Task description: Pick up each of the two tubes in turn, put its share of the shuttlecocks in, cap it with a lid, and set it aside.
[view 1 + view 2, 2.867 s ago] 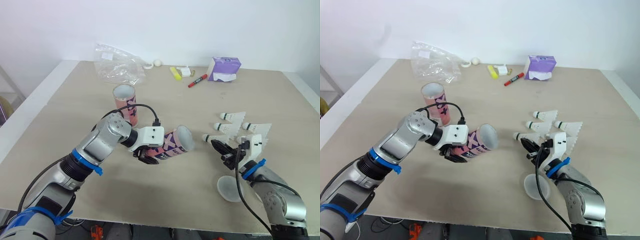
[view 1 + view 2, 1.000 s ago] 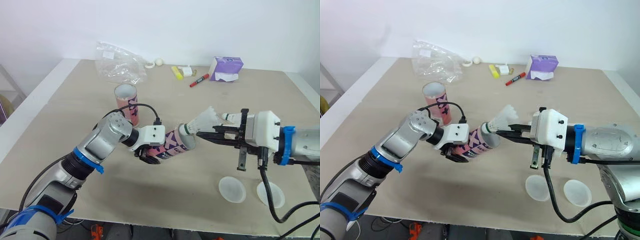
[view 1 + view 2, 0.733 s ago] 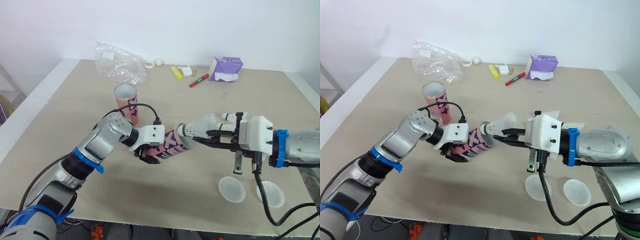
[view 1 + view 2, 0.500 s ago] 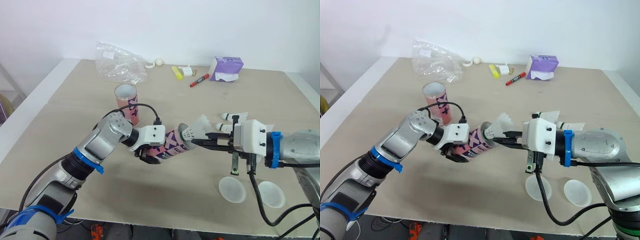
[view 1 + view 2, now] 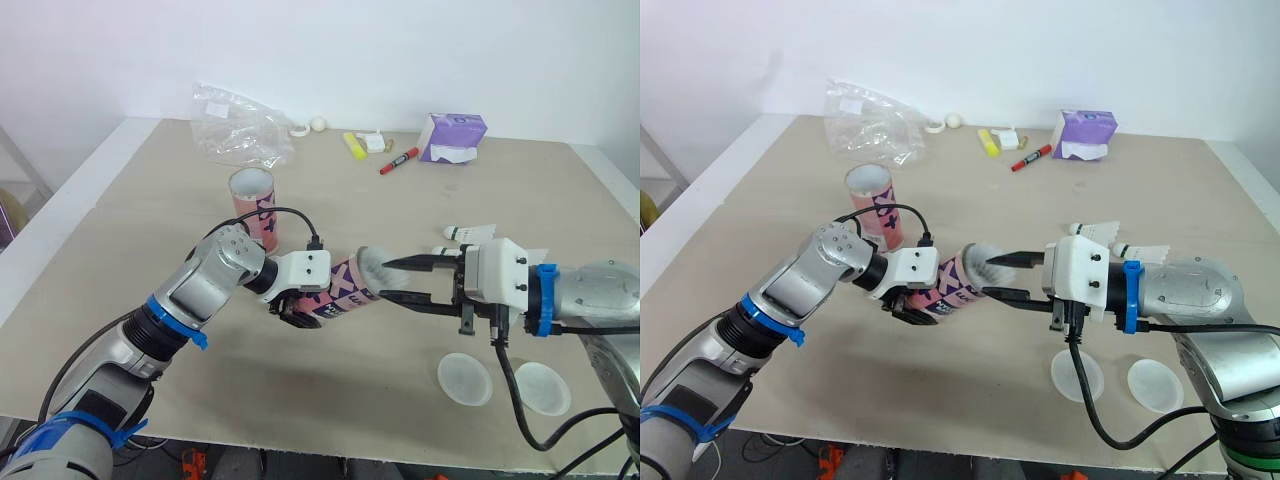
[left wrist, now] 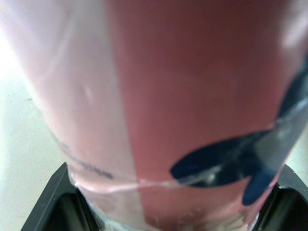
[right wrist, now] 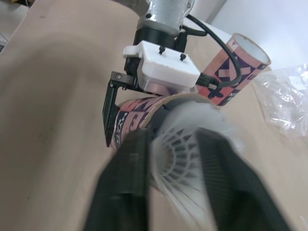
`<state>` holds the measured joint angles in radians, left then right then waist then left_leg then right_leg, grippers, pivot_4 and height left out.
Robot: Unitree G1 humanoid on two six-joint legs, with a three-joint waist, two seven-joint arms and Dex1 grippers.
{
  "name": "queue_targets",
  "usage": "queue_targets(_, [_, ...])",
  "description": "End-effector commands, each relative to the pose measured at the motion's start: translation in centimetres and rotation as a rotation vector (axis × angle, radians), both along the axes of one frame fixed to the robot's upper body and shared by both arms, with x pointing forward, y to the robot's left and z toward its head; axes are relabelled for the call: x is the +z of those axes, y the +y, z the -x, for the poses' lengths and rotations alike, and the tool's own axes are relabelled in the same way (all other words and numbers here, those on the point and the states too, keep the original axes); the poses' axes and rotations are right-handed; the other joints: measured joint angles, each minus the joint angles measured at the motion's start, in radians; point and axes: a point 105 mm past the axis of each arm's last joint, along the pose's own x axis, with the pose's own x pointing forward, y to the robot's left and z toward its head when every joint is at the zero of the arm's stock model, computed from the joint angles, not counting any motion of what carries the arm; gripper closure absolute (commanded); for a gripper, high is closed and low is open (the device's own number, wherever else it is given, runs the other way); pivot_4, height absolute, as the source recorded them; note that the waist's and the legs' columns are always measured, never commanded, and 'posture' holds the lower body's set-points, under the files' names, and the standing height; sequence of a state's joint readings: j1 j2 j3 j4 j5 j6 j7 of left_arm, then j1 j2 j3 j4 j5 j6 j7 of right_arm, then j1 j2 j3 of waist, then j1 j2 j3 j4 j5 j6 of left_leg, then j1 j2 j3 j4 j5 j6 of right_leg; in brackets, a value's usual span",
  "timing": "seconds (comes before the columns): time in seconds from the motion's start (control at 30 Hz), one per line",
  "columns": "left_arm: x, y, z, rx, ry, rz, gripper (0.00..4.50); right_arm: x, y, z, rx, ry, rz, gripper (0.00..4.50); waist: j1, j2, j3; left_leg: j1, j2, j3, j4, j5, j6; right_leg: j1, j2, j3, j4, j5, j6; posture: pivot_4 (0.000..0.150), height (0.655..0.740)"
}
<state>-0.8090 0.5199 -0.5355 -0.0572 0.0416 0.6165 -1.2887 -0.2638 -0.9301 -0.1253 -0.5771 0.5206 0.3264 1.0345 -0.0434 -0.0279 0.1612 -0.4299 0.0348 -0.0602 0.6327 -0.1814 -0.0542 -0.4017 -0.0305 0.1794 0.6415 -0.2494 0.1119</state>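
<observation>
1. At the far left of the table (image 5: 130, 210) lies a crumpled clear bag (image 5: 238, 125).
2. Just right of it and nearer to me, a second tube (image 5: 251, 203) stands upright with its mouth open, just behind my left arm.
3. My left pincer (image 5: 298, 312) is clenched on the pink tube (image 5: 340, 287), gripping it near its closed end. The tube is tilted above the table with its mouth pointing up and to the right. In the left wrist view its pink wall sits tight between my two black fingers (image 6: 60, 204).
4. A white shuttlecock (image 7: 185, 147) sits in that mouth, head first, with its feathered skirt sticking out.
5. My right pincer (image 5: 382, 281) is released. Its fingers are spread, one on each side of the skirt, with their tips at the tube's rim.
6. Loose shuttlecocks (image 5: 1095, 230) lie on the table beyond my right wrist.
7. Two round lids (image 5: 465, 378) lie flat, side by side, at the near right.
8. At the far edge are a yellow highlighter (image 5: 351, 146), a red marker (image 5: 396, 161) and a purple box (image 5: 452, 137).
</observation>
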Motion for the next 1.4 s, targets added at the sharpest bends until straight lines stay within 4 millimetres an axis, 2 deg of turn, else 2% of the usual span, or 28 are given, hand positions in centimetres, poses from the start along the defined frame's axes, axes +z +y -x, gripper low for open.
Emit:
queue_targets(0.03, [-1.2,-0.4,0.4,-0.004,0.021,-0.022,1.42,2.1,-0.8,0.5,-0.041,-0.026,-0.08,0.62,0.001,0.0,0.0,0.0,0.0,0.0,0.0,0.0,0.0,0.0,0.0,0.0,0.0,0.0,0.0,0.15,0.74])
queue_targets(0.07, [-1.2,-0.3,0.4,-0.004,0.021,-0.022,1.42,2.3,-1.1,0.5,-0.06,-0.02,-0.097,0.12,0.001,0.0,0.0,0.0,0.0,0.0,0.0,0.0,0.0,0.0,0.0,0.0,0.0,0.0,0.0,0.15,0.74])
queue_targets(0.2, [-1.2,-0.3,0.3,-0.005,0.022,-0.023,1.42,3.3,-3.5,0.0,-0.202,0.016,-0.241,0.05,0.002,0.0,0.0,0.0,0.0,-0.001,0.0,0.0,0.0,0.001,0.0,0.0,0.0,0.0,0.0,0.15,0.74])
queue_targets(0.27, [-1.2,-0.3,0.3,-0.005,0.023,-0.023,1.42,3.3,-5.6,-0.7,-0.322,0.041,-0.34,0.05,0.001,0.0,0.0,0.0,0.0,-0.001,0.0,0.0,0.0,0.001,0.0,0.0,0.0,0.0,0.0,0.15,0.74])
queue_targets(0.4, [-1.3,-0.4,0.3,-0.011,0.023,-0.022,1.42,1.1,-11.4,-1.5,-0.63,0.059,-0.478,0.05,0.007,-0.003,-0.001,0.0,-0.002,-0.003,0.0,0.0,0.0,0.002,0.0,0.0,0.0,-0.001,0.002,0.15,0.74])
queue_targets(0.47, [-1.2,-0.5,0.3,-0.013,0.023,-0.021,1.42,-0.3,-13.6,-1.4,-0.741,0.071,-0.502,0.05,0.006,-0.001,-0.001,-0.001,-0.003,-0.003,0.0,0.0,0.0,0.003,-0.001,0.0,0.0,-0.001,0.002,0.15,0.74])
queue_targets(0.6, [-1.2,-0.5,0.2,-0.014,0.022,-0.021,1.42,-2.6,-16.9,-1.0,-0.898,0.078,-0.512,0.05,0.004,0.001,-0.002,0.001,-0.003,-0.003,0.0,0.0,0.001,0.003,-0.001,0.0,0.001,-0.001,0.002,0.15,0.74])
queue_targets(0.7, [-1.2,-0.5,0.2,-0.011,0.023,-0.021,1.42,-5.0,-19.3,-0.2,-1.002,0.108,-0.487,0.05,0.005,0.001,-0.002,0.001,-0.003,-0.003,0.0,0.001,0.001,0.003,-0.001,0.0,0.001,-0.001,0.002,0.15,0.74])
queue_targets(0.87, [-1.3,-0.5,0.2,-0.009,0.025,-0.021,1.42,-7.4,-20.3,0.3,-1.029,0.182,-0.474,0.05,-0.002,0.004,-0.002,0.001,-0.003,-0.003,0.001,0.0,0.001,0.003,-0.001,0.0,0.0,-0.001,0.002,0.15,0.74])
queue_targets(1.03, [-1.3,-0.4,0.3,-0.009,0.025,-0.021,1.42,-8.9,-20.8,0.1,-1.033,0.232,-0.487,0.05,-0.002,0.004,-0.002,0.002,-0.004,-0.003,0.001,0.001,0.001,0.004,-0.001,0.0,0.0,-0.001,0.002,0.15,0.74])
queue_targets(1.4, [-1.2,-0.4,0.2,-0.007,0.019,-0.022,1.42,-10.2,-18.7,-2.4,-0.918,0.334,-0.518,0.05,-0.002,0.005,-0.002,0.002,-0.004,-0.003,0.0,0.001,0.001,0.004,-0.002,0.0,0.001,-0.001,0.002,0.15,0.74])
